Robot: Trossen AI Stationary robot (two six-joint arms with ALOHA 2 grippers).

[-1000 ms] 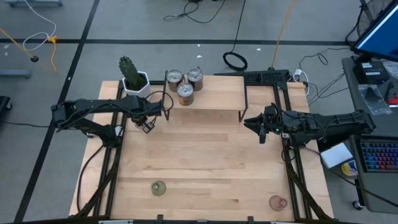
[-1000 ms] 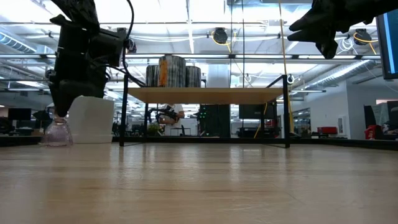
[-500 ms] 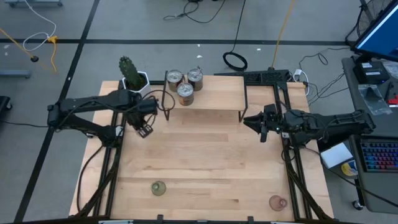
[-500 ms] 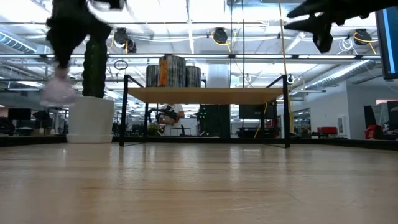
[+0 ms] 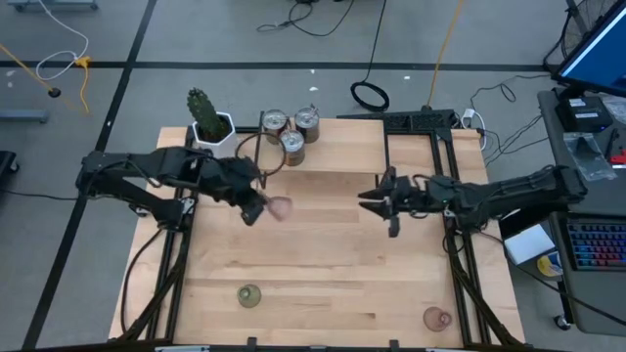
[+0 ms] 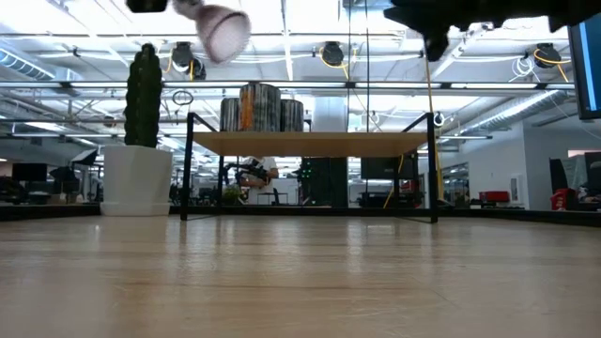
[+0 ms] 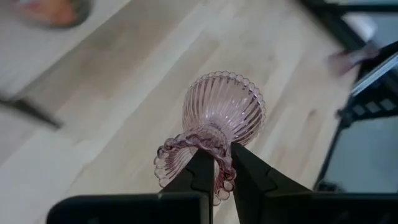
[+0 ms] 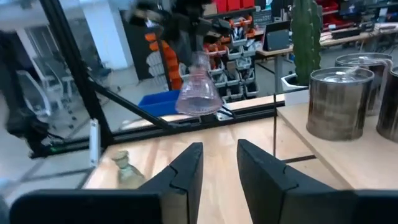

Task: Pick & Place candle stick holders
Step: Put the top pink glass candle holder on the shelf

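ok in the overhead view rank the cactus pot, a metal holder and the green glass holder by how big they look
1. Cactus pot, largest.
2. Metal holder.
3. Green glass holder, roughly like the metal one, slightly smaller at most; too close to rank firmly.

A green cactus (image 5: 202,108) in a white pot stands at the table's (image 5: 323,254) far-left corner, seemingly beside a raised wooden shelf (image 5: 337,147).

A grey tiled floor (image 5: 245,39) with loose cables (image 5: 370,94) surrounds the desk (image 5: 323,264); beyond its far edge, bright ceiling lights (image 6: 282,19) and what may be shelving
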